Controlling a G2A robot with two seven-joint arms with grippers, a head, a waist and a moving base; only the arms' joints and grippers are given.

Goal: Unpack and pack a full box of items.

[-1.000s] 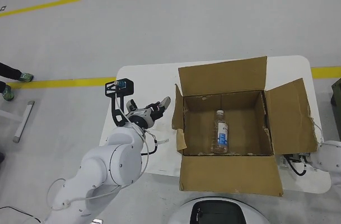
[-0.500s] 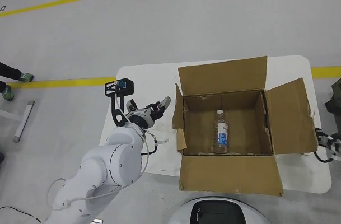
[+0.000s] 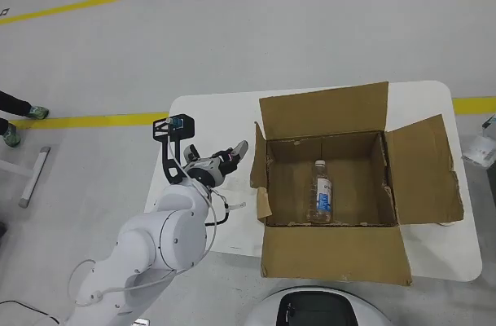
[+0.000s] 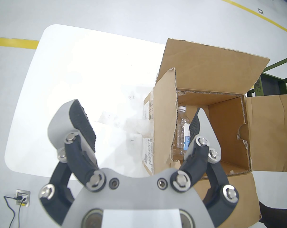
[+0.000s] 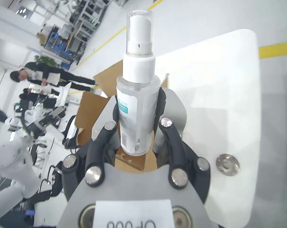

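Transfer step, likely — right gripper (image 5: 137, 100) pinches spray bottle (image 3: 484, 148) at top view's right edge, apart from box (image 3: 329, 114). Left gripper (image 4: 137, 110) spread beside it; 1 water bottle (image 3: 320, 191) inside. Next, if packing: carry over opening, lower.

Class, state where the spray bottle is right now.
The spray bottle is clamped between the right gripper's fingers, held just past the table's right edge, to the right of the open cardboard box.
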